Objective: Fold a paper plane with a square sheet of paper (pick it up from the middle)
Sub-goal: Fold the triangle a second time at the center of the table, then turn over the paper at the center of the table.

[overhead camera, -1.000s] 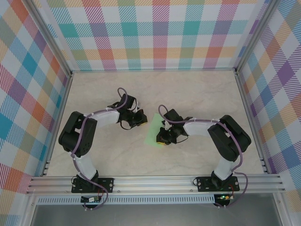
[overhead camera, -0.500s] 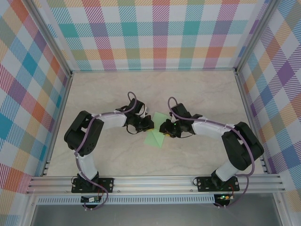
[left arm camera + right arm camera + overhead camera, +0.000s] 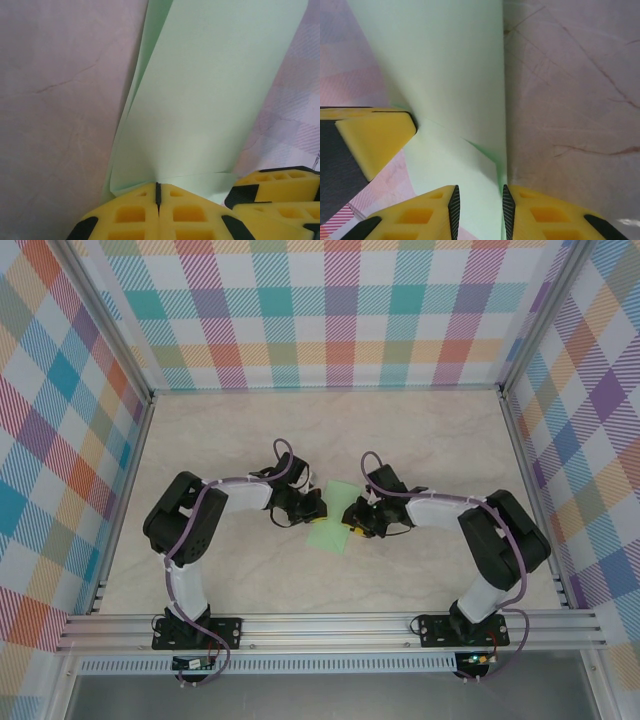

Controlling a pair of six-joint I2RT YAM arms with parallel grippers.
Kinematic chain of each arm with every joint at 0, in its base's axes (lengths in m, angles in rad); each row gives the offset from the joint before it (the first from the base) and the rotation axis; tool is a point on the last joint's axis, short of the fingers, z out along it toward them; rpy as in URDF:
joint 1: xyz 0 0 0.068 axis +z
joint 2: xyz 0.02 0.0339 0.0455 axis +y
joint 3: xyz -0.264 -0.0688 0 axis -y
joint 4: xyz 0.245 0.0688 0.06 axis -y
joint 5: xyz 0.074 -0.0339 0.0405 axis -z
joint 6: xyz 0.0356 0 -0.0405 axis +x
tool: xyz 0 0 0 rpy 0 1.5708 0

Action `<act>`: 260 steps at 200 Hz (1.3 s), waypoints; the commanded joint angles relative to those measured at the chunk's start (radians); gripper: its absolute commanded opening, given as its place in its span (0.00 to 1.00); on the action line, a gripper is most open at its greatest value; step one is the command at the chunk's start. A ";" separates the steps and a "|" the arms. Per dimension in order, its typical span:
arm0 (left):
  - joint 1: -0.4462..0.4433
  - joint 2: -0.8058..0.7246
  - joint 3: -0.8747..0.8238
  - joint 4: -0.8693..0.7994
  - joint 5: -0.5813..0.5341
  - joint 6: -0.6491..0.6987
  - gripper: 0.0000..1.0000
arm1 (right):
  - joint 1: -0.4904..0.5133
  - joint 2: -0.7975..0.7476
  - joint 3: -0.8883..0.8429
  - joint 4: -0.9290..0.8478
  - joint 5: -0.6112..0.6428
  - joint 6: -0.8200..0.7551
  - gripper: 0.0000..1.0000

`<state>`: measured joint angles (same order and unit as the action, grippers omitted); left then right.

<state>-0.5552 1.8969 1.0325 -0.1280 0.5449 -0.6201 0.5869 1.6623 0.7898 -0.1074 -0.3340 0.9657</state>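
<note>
**Caught between 2 hands**

Shows the sheet of paper (image 3: 210,100), folded double, at the middle of the surface (image 3: 420,440), long axis slanting from near left to far right. Wedged between both hands, equally near each. Gripped on its left side by the left hand (image 3: 157,192), closed tight. Straddled on its right side by the right hand (image 3: 480,197), slightly parted, seemingly not pinching.

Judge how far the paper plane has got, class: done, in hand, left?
Done: the paper is doubled over into two loose layers, an early fold. In hand: the left gripper is shut on its edge, while the right gripper has open jaws around it. Left: no sharp tip or dart shape shows, so most folds remain.
</note>
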 commanded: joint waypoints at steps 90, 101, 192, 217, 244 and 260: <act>-0.002 0.014 0.003 0.001 -0.006 0.000 0.03 | 0.001 0.039 -0.029 0.116 -0.062 0.044 0.27; -0.002 0.014 0.003 0.001 -0.010 0.000 0.03 | 0.001 0.026 -0.029 0.117 -0.059 0.038 0.28; 0.000 -0.002 -0.002 0.006 -0.047 -0.035 0.03 | -0.001 -0.010 -0.073 0.158 -0.048 0.042 0.29; 0.000 -0.004 -0.005 0.006 -0.051 -0.039 0.03 | -0.002 -0.023 -0.081 0.159 -0.042 0.042 0.29; 0.000 -0.007 -0.005 0.007 -0.058 -0.043 0.03 | -0.002 -0.034 -0.089 0.160 -0.039 0.041 0.29; 0.000 -0.007 -0.006 0.007 -0.061 -0.048 0.03 | -0.002 -0.039 -0.093 0.166 -0.039 0.039 0.29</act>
<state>-0.5552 1.8973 1.0325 -0.1265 0.5365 -0.6544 0.5777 1.6520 0.7124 0.0265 -0.3706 0.9955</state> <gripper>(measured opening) 0.038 0.291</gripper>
